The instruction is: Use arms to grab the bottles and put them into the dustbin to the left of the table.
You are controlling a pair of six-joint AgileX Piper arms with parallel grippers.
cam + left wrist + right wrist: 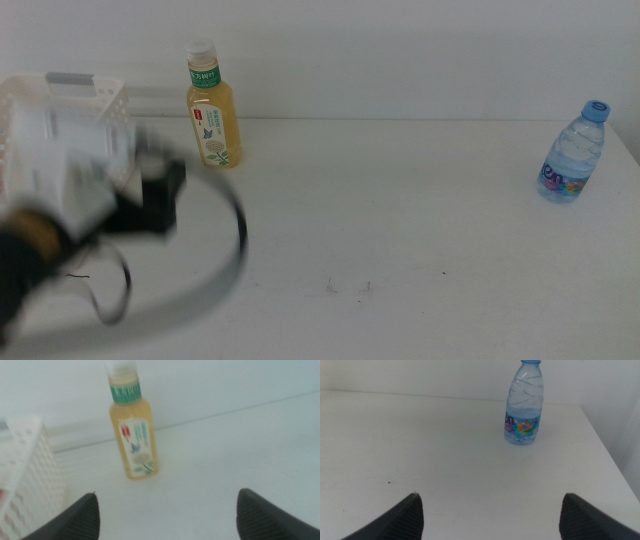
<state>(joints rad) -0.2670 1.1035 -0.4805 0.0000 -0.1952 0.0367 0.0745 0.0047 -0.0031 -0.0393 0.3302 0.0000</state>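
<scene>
You see a yellow-tea plastic bottle [213, 108] with white cap and green-white label standing upright at the table's far edge, just beside the white perforated plastic dustbin [70, 110]. A clear water bottle [574, 154] with blue cap stands upright far right, well apart.

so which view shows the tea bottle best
The middle view: the tea bottle stands whole and sharp beside the dustbin. The left wrist view has it closer but blurred, cap cut off. The right wrist view misses it.
</scene>
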